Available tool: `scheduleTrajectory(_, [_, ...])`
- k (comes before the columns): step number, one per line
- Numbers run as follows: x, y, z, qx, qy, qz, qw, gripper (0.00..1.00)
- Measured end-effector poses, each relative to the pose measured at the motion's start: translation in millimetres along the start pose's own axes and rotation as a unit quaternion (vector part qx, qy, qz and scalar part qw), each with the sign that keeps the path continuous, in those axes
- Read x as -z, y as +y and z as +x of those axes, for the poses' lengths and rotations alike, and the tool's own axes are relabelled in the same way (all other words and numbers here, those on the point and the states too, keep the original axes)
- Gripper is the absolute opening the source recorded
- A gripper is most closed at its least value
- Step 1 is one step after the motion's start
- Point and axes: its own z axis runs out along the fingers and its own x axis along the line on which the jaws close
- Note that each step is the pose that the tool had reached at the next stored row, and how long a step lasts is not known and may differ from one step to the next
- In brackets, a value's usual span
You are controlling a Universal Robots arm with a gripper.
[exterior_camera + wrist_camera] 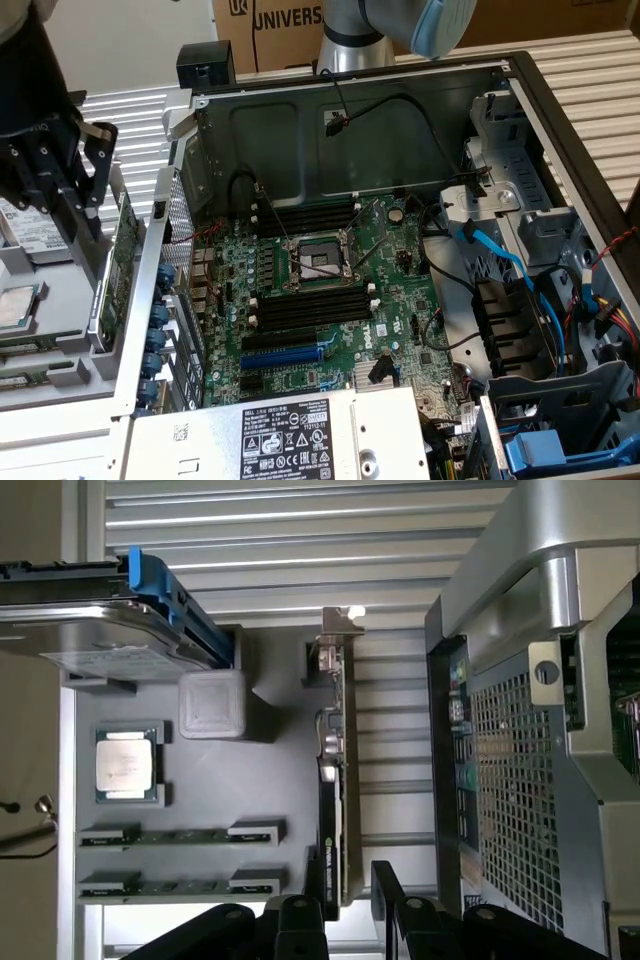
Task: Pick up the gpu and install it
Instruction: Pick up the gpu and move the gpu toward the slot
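Fingers are hanging spread apart, gripping nothing as far as I can tell, over the grey parts tray. That's where the gpu is standing on edge, its long axis running in line with the gap between them, just beside the computer case and its rear grille.

The gpu is standing upright on its long edge in the grey parts tray, just beside the computer case and outside its perforated wall. It is presenting edge-on: green circuit board, black cooler shroud (silver bracket at one end). It is not yet installed.
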Motion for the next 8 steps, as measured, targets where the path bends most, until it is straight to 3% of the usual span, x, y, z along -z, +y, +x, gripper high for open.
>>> scheduleTrajectory(8, [-14.4, -1.3, -0.4, -0.001, 0.0001, -0.0001, 1.0, 0.33])
